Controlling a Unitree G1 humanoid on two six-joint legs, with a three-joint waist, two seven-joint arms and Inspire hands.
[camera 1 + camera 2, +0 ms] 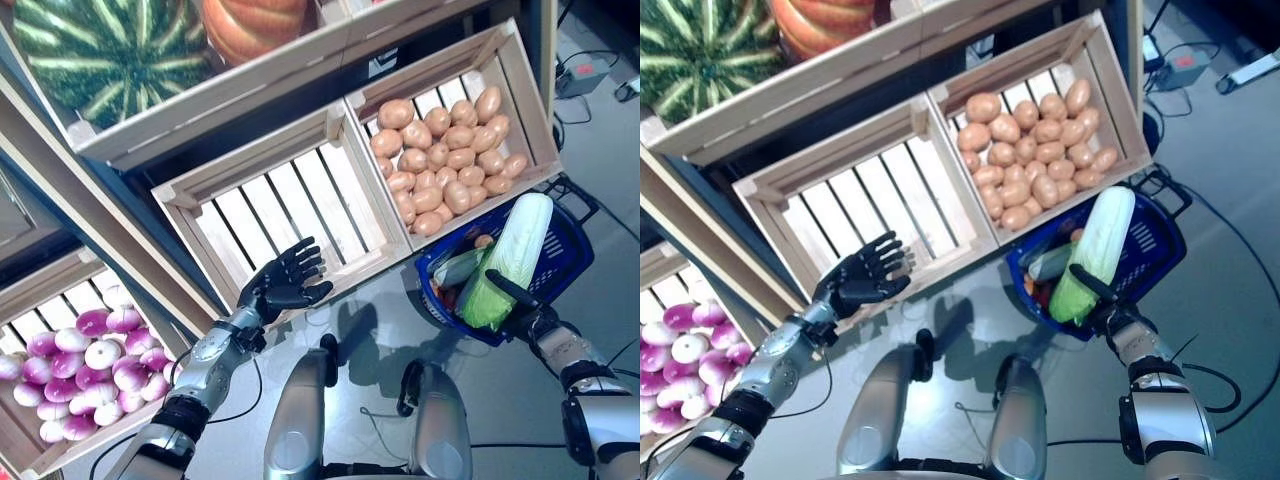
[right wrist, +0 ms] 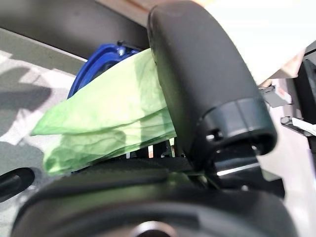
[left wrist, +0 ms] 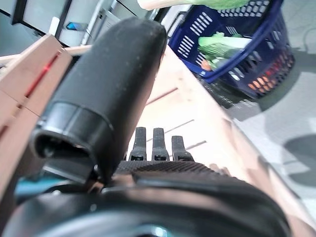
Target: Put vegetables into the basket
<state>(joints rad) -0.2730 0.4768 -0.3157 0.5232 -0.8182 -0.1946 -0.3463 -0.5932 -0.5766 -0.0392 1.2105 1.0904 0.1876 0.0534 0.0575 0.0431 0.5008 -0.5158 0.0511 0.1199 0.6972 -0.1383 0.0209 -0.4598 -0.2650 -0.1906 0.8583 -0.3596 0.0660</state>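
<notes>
Nearest the robot, at the lower right of the head views, the right hand has its thumb and fingers curled round the green leafy end of a long napa cabbage; its own wrist view shows the thumb pressed across the pale green leaves. The cabbage lies slanted over the blue basket, its white end pointing up past the far rim, so it sits above the load and not yet down inside. Under it the basket already holds a pale green vegetable and some small orange pieces.

Over on the left side, the left hand hovers with fingers spread apart and holding nothing, just before the front board of the empty crate.

The step in hand looks like setting the cabbage into the basket. To do it well, I judge the hand should lower the leafy end first, let the length settle along the basket's long side, and loosen only once the weight rests on the contents; letting go early risks the white end tipping over the rim.

Beyond the basket stands a crate of potatoes. Purple-and-white turnips fill a crate at far left, and a striped melon and an orange pumpkin sit on the shelf above.
</notes>
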